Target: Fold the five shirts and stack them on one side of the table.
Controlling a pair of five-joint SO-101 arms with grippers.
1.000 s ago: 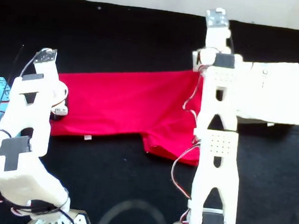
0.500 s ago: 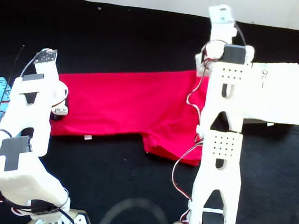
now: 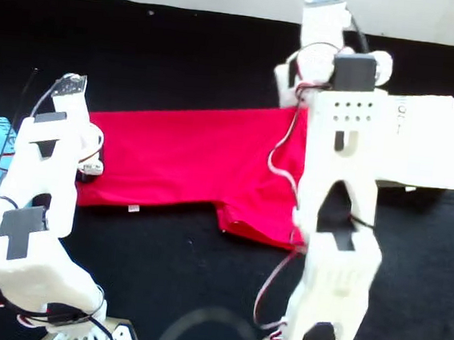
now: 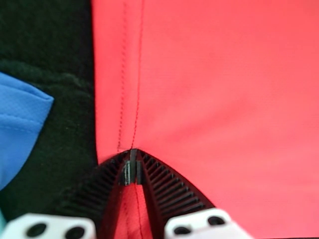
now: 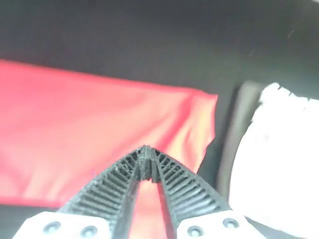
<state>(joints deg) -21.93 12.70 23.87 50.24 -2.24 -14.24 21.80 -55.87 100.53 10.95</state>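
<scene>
Since a second ago: no real shift in the red shirt [image 3: 188, 158], but a climb toward the far edge by the right arm, elbow now folded in; no motion on the left. Spread flat across the middle of the table [image 3: 183, 45], sleeve end beside the white folded stack [image 3: 422, 149], hem end near the blue shirt [image 4: 20, 124]. Left gripper [image 4: 130, 169] clenched on the hem seam. Right gripper [image 5: 145, 167] pressed closed above the far corner; cloth between the tips or not, cannot tell. Probably mid-fold. To do it well: confirm the right pinch first, lift both ends level, carry across together, keep the edge taut, lay edge on edge, stay clear of the white stack.
</scene>
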